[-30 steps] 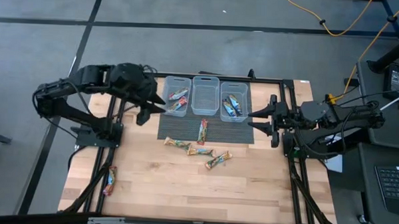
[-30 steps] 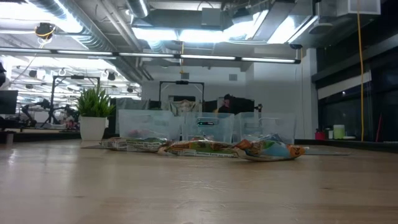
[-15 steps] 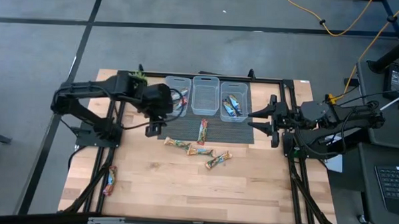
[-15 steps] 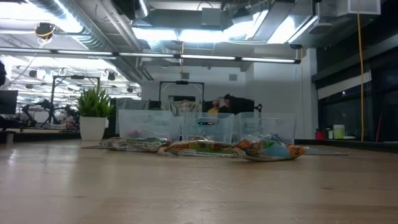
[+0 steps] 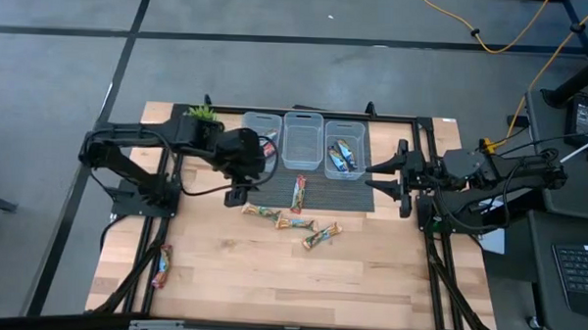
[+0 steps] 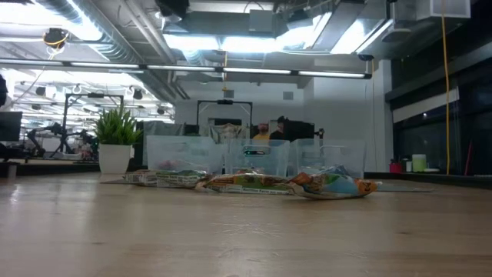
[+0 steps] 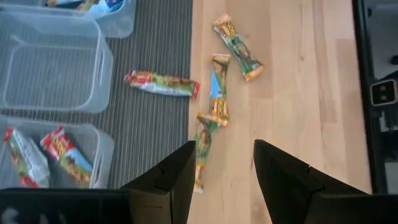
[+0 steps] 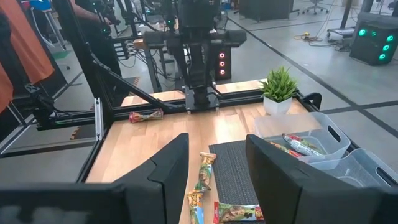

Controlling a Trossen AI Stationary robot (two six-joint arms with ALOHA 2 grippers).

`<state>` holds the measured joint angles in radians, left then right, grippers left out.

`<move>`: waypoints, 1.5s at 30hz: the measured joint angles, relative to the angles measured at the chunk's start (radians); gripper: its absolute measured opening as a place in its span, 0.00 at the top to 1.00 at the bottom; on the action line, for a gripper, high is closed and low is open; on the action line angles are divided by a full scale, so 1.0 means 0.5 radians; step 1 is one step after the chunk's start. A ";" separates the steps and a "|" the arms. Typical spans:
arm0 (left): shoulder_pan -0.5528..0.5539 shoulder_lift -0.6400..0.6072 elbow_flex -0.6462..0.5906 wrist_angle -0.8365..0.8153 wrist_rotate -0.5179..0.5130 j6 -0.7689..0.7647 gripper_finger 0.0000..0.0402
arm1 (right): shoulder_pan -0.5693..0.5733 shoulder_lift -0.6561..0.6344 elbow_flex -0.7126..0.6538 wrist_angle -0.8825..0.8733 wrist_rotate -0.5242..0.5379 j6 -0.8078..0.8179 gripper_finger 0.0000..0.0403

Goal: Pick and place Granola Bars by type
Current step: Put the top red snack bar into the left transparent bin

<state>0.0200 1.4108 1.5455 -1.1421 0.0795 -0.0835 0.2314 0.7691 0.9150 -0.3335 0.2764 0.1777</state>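
Note:
Several granola bars lie loose on the table: a red one (image 5: pixel 298 193) on the dark ribbed mat (image 5: pixel 342 198), and tan-gold ones (image 5: pixel 261 212) (image 5: pixel 295 224) (image 5: pixel 320 235) on the wood just before it. In the left wrist view these are the red bar (image 7: pixel 161 83) and the tan bars (image 7: pixel 238 46) (image 7: pixel 219 90) (image 7: pixel 202 143). My left gripper (image 7: pixel 224 149) (image 5: pixel 236 190) hangs open above the mat's left near corner, pointing steeply down, nothing between its fingers. My right gripper (image 5: pixel 377 178) (image 8: pixel 217 140) waits open at the mat's right edge.
Three clear bins stand in a row on the mat's far side: the left one (image 5: pixel 262 141) holds red bars, the middle one (image 5: pixel 302 141) shows none, the right one (image 5: pixel 344 149) holds blue ones. A potted plant (image 5: pixel 204 114) stands far left. One more bar (image 5: pixel 161 266) lies near the left edge.
My left gripper has swung from beside the left bin toward the loose bars, coming down and tipping more steeply downward. It stays open. The bars and bins have not moved.

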 joint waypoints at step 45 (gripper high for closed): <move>0.135 1.167 0.000 0.742 -0.112 -0.892 0.35 | 0.001 0.000 0.000 -0.131 -0.289 -0.120 0.60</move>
<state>0.0876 1.9944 1.5453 -0.7712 0.0236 -0.5296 0.2317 0.7692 0.9150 -0.3987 0.1317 0.1177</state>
